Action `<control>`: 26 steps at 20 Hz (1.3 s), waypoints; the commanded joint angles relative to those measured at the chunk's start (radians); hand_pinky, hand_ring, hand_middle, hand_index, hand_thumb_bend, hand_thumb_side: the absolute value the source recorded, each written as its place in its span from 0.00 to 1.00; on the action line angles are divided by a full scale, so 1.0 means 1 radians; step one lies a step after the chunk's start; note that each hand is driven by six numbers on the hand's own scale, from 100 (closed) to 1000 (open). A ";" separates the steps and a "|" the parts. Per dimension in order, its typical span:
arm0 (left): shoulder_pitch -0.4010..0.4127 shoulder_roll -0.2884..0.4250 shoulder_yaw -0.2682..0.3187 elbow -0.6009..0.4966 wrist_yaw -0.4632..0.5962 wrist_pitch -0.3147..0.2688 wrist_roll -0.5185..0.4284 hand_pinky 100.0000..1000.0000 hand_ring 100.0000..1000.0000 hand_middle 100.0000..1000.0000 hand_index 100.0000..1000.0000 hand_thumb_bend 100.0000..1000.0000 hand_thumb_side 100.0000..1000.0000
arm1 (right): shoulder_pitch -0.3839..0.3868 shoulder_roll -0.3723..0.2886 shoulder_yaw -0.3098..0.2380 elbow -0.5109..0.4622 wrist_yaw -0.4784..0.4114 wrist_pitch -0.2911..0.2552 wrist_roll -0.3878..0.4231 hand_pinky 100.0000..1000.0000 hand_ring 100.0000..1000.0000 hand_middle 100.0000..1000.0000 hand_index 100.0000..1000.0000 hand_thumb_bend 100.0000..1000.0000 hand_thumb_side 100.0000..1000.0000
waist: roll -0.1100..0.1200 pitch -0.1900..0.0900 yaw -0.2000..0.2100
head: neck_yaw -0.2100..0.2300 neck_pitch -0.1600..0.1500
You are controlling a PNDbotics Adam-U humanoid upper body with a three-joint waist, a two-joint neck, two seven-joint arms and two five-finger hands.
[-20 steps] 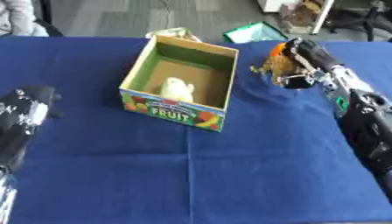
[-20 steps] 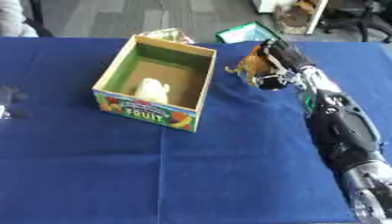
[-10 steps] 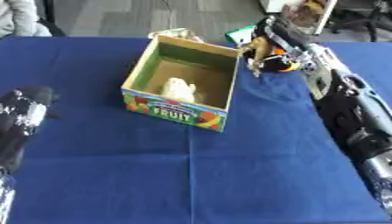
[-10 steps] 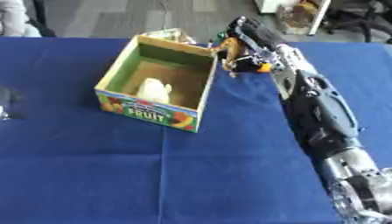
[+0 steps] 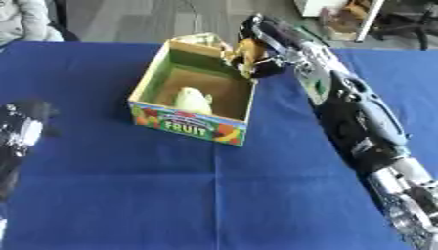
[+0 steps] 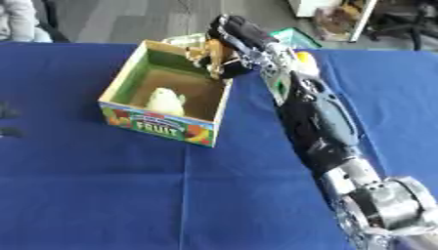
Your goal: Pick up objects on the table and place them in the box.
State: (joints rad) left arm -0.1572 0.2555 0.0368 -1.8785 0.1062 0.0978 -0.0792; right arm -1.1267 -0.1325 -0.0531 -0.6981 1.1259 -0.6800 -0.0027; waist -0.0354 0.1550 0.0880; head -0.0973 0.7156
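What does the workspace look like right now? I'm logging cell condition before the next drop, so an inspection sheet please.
Surface: blue cloth covers the table.
Job's things: FRUIT box open, pale object inside; orange-brown object held over the box's far right corner.
Clutter: green item behind the box.
Hands: right hand curled round the orange-brown object; left hand idle at left edge.
Cables: thin dark one on the floor behind the table.
Surroundings: grey floor, furniture beyond.

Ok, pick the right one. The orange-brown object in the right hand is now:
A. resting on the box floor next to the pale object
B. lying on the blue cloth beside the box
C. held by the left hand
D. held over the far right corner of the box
D: the right hand is curled round the orange-brown object, holding it above the far right corner of the box, while the pale object lies alone on the box floor.
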 commanded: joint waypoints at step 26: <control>-0.027 0.008 -0.007 -0.017 0.011 0.001 -0.012 0.55 0.71 0.52 0.62 0.24 0.40 | 0.010 0.019 0.002 0.008 0.129 -0.163 0.129 0.76 0.81 0.80 0.87 0.41 0.30 | 0.002 -0.013 0.022 | -0.024 -0.025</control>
State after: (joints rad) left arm -0.1738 0.2548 0.0277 -1.8785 0.1148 0.0993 -0.0892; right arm -1.0913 -0.0923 -0.0437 -0.6684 1.2694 -0.8343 0.1252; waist -0.0387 0.1555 0.1098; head -0.1219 0.7016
